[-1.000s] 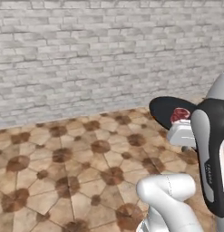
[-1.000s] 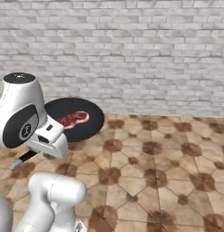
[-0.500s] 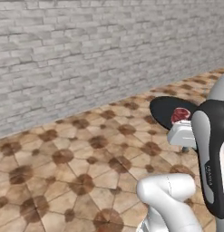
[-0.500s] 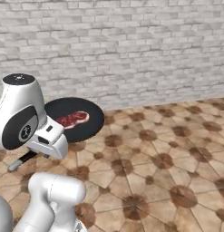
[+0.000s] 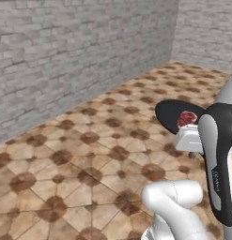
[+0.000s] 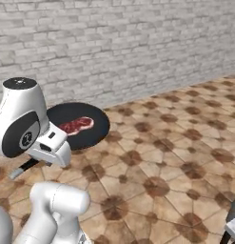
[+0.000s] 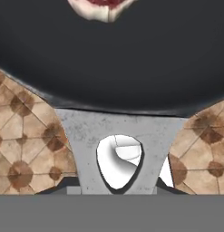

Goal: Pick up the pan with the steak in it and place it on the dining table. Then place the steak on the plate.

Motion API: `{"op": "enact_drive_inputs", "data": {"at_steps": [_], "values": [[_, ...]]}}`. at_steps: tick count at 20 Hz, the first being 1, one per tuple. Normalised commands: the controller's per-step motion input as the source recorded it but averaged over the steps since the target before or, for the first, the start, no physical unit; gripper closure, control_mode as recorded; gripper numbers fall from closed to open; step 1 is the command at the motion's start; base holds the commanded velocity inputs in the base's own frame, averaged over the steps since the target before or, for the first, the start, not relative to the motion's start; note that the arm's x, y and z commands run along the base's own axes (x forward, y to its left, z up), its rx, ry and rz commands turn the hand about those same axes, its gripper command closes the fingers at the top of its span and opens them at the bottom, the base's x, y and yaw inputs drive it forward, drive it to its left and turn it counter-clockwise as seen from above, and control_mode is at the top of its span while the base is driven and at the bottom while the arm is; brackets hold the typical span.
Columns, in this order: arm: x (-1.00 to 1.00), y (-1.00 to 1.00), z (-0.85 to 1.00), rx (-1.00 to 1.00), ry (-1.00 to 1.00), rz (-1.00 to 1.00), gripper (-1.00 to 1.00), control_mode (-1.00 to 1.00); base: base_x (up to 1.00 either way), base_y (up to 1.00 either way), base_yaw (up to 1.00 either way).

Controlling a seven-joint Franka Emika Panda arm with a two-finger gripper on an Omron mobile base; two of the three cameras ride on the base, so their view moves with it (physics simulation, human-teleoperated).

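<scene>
1. A grey brick wall (image 5: 80, 51) is seen standing well beyond the fingers, behind everything carried.
2. A floor of brown and tan patterned tiles (image 6: 176, 157) is seen spread well below the fingers and the pan.
3. The round, shallow, matte-black frying pan (image 6: 83, 125) is held up in the air, just ahead of the fingers, clear of the floor; no worktop is seen beneath it. In the hand view its dark bowl (image 7: 113, 59) spreads across the upper part, and its grey speckled handle (image 7: 120, 136) with a hanging hole runs back towards the fingers.
4. The fingers themselves are hidden behind the white hand and the handle, so their hold cannot be seen directly; since the pan hangs in the air by its handle, they are taken to be clamped on that handle.
5. The small flat piece of red raw steak with whitish marbling (image 6: 77, 125) is seen lying inside the pan, past the handle, on the pan's floor.
</scene>
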Motion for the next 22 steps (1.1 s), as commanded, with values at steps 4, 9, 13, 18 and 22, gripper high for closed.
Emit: {"op": "enact_drive_inputs", "data": {"at_steps": [4,9,13,18,22], "values": [[0.0,0.0,0.0,0.0,0.0,0.0,1.0,1.0,0.0,0.0,-0.5],[0.0,0.0,0.0,0.0,0.0,0.0,1.0,1.0,0.0,0.0,-0.5],[0.0,0.0,0.0,0.0,0.0,0.0,1.0,1.0,0.0,0.0,-0.5],[0.0,0.0,0.0,0.0,0.0,0.0,1.0,1.0,0.0,0.0,-0.5],[0.0,0.0,0.0,0.0,0.0,0.0,1.0,1.0,0.0,-0.06,-0.3]]}}
